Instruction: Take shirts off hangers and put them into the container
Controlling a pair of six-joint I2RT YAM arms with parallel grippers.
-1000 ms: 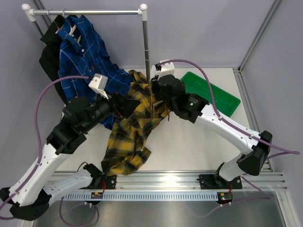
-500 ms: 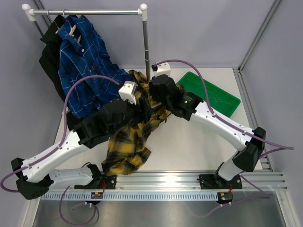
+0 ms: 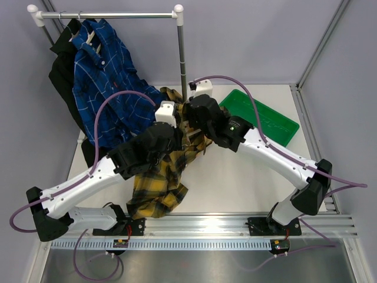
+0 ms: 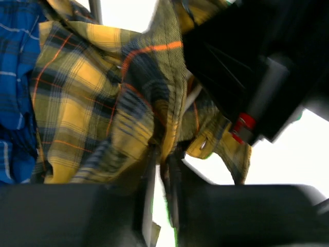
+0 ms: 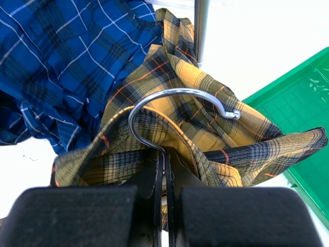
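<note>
A yellow plaid shirt (image 3: 158,180) droops between both arms over the tabletop (image 3: 235,183), beside the green tray (image 3: 265,121). The right gripper (image 5: 164,154) has its jaws clamped on the hanger hook (image 5: 175,95). The left gripper (image 4: 162,159) has narrow jaws nipping a fold. The cloth looks soft, light and likely to slip, so collar or hem seems the best hold.

**Little room ahead, some to the side**

Ahead of the fingers of the right gripper (image 5: 164,154), hanger hook (image 5: 177,96) and plaid shirt (image 5: 205,135) block; the rail post (image 5: 201,20) stands beyond, bare table (image 5: 247,46) right of it. Up-right of the left gripper (image 4: 161,162) the right arm (image 4: 247,62) looms, seemingly close.
</note>
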